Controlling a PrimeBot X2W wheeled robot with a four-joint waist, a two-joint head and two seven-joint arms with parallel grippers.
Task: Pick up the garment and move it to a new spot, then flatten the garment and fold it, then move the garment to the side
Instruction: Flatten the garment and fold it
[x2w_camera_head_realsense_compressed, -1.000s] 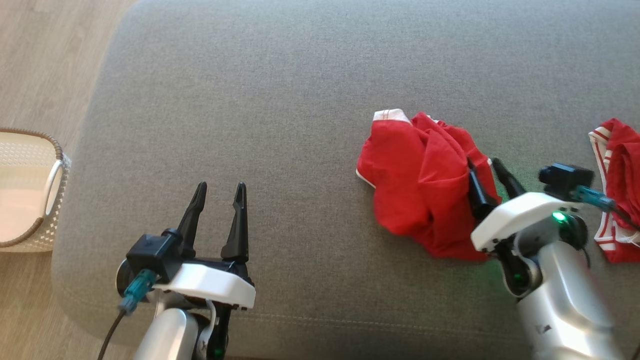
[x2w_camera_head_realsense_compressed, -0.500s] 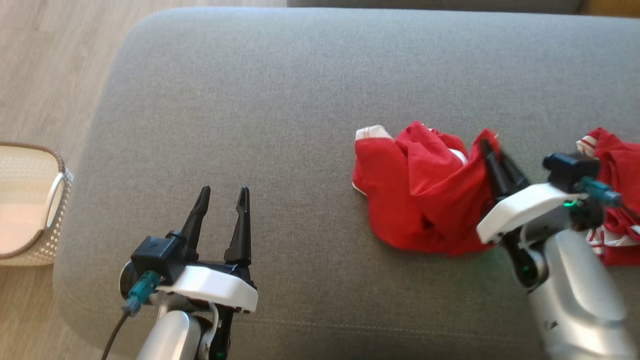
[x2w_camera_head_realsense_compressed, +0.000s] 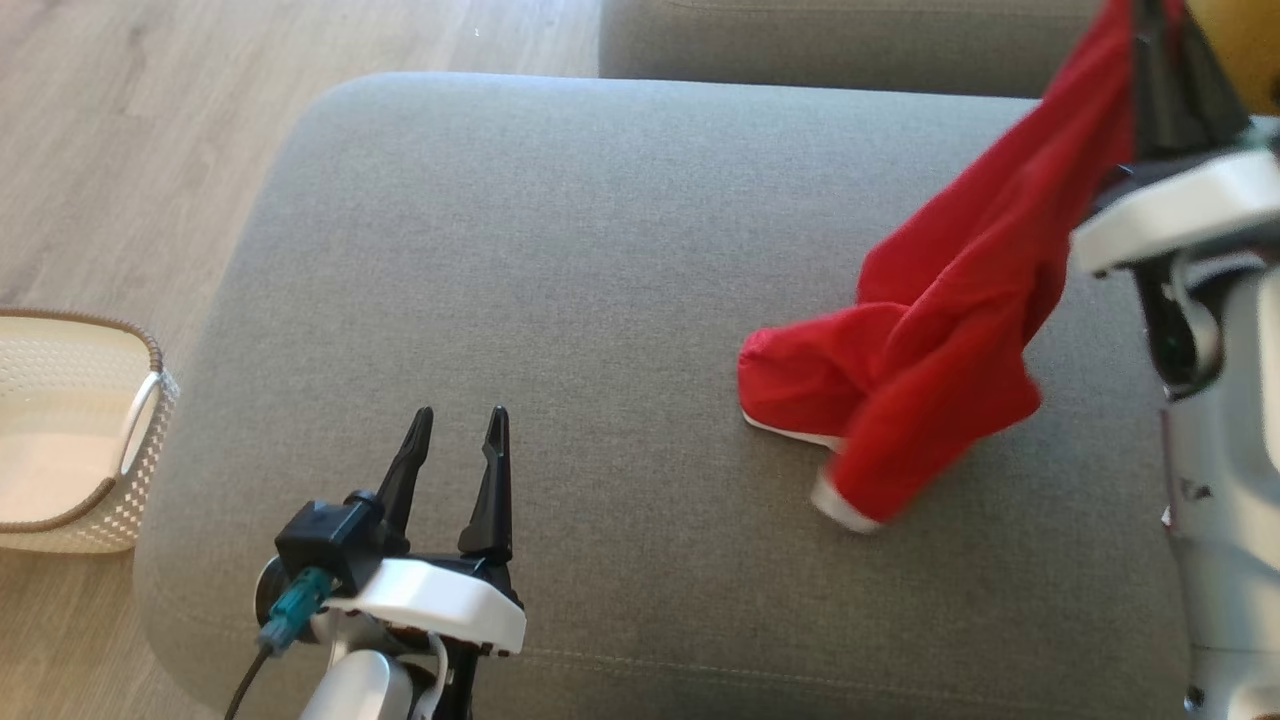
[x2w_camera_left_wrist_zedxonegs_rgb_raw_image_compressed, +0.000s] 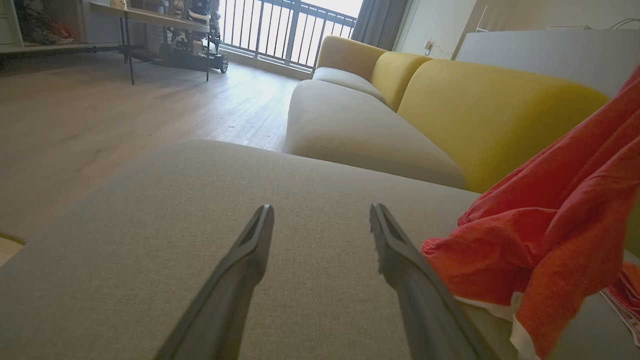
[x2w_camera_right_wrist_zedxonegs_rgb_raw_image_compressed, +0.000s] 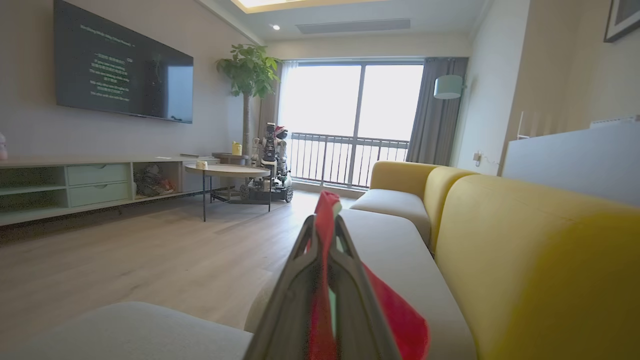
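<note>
The garment (x2w_camera_head_realsense_compressed: 940, 340) is red cloth with white trim. It hangs from my right gripper (x2w_camera_head_realsense_compressed: 1150, 40) at the upper right of the head view, and its lower end still rests on the grey cushion (x2w_camera_head_realsense_compressed: 560, 300). The right wrist view shows that gripper (x2w_camera_right_wrist_zedxonegs_rgb_raw_image_compressed: 325, 222) shut, with red cloth (x2w_camera_right_wrist_zedxonegs_rgb_raw_image_compressed: 325, 280) pinched between the fingers. My left gripper (x2w_camera_head_realsense_compressed: 460, 420) stands open low over the cushion's front left, well left of the garment. In the left wrist view its gripper (x2w_camera_left_wrist_zedxonegs_rgb_raw_image_compressed: 322, 212) has nothing between the fingers, and the garment (x2w_camera_left_wrist_zedxonegs_rgb_raw_image_compressed: 550, 225) hangs at the right.
A white woven basket (x2w_camera_head_realsense_compressed: 90, 430) sits on the wooden floor left of the cushion. A yellow sofa back (x2w_camera_left_wrist_zedxonegs_rgb_raw_image_compressed: 480, 105) runs behind the grey seats. Another red piece (x2w_camera_left_wrist_zedxonegs_rgb_raw_image_compressed: 627, 290) lies at the far right edge of the left wrist view.
My right gripper closed on the garment and lifted it up and back, stretching the cloth off the cushion. The head camera tilted, shifting the whole picture. The left gripper stayed open.
</note>
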